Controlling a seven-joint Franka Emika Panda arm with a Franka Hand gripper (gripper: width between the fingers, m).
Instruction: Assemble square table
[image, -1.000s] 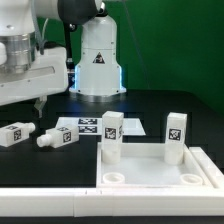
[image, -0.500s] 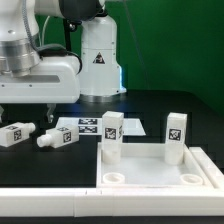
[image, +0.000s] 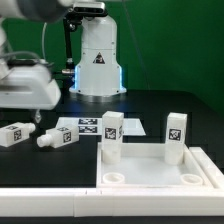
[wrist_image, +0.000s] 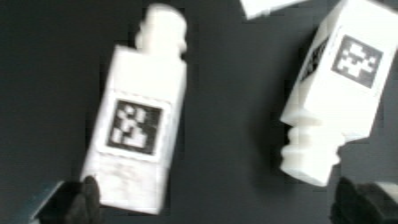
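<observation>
The white square tabletop (image: 150, 185) lies at the front on the exterior view's right, rim up. Two white tagged legs (image: 111, 136) (image: 175, 135) stand upright at its far corners. Two more legs lie loose on the black table at the exterior view's left (image: 14, 133) (image: 58, 137). My gripper (image: 34, 118) hangs just above and between these two. In the wrist view both lying legs show (wrist_image: 139, 120) (wrist_image: 338, 90), with my gripper (wrist_image: 222, 205) open and empty above the table between them. Its dark fingertips (wrist_image: 71, 200) sit at the picture's edge.
The marker board (image: 92, 126) lies flat behind the lying legs. The large white robot base (image: 97, 55) stands at the back centre. A green wall closes the exterior view's right side.
The arm has turned its wrist and still sits over the two lying legs. The legs and the tabletop have not moved.
</observation>
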